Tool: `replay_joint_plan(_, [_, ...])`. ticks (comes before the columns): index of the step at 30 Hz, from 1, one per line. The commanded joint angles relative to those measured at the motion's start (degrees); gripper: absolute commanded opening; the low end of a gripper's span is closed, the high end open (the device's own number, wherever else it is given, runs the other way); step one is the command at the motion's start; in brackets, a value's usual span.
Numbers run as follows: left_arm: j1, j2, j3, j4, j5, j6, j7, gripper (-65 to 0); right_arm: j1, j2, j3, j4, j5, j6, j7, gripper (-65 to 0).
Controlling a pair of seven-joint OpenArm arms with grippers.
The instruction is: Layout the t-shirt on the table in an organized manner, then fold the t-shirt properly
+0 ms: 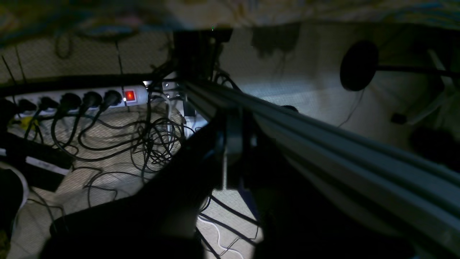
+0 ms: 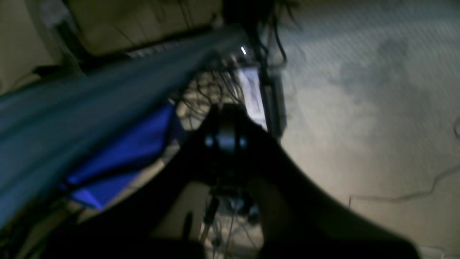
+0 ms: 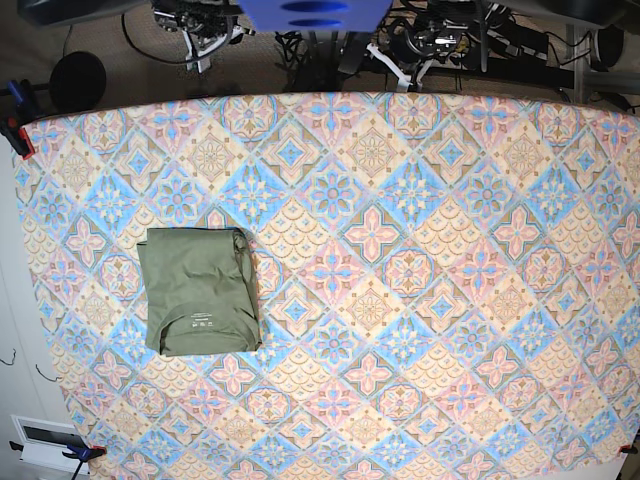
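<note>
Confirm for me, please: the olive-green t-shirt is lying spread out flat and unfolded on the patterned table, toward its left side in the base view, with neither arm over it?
Not quite. The t-shirt is already folded into a compact rectangle, with the neck label showing on top, not spread out. The base view shows this. The rest holds: it lies on the table, toward the left side of that view, and neither arm is over it.
</note>
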State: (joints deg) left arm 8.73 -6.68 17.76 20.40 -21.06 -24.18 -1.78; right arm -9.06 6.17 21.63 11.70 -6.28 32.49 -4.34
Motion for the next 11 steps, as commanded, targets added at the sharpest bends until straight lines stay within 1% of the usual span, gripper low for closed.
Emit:
replay_joint_plan(1, [0.28,-0.05,-0.13,0.21,-0.26,-0.56,-0.46,-65.0,1.63,-0.15,-0.13,0.30,0.00,1.05,0.69,-65.0])
replay_joint_plan(4, [0.28,-0.05,-0.22,0.21,-0.35,-0.56,-0.46,-65.0,3.39,-0.42,-0.22,0.21,-0.09,1.05,0.43,-65.0])
replay_joint_plan(7, [0.28,-0.05,-0.22,0.21,-0.44,-0.56,-0.46,-65.0,3.65,-0.59,-0.31,0.30,-0.18,1.05,-1.51,-65.0])
replay_joint_plan(8, [0.37,-0.05,-0.22,0.21,-0.44,-0.56,-0.46,-65.0,3.83,-1.03,-1.19,0.38,-0.18,1.05,-1.86,-65.0])
replay_joint_plan(11, [0.72,-0.05,-0.22,0.21,-0.44,-0.56,-0.46,-65.0,4.88,-2.61,-6.64,0.38,-0.09,1.05,-1.86,-65.0])
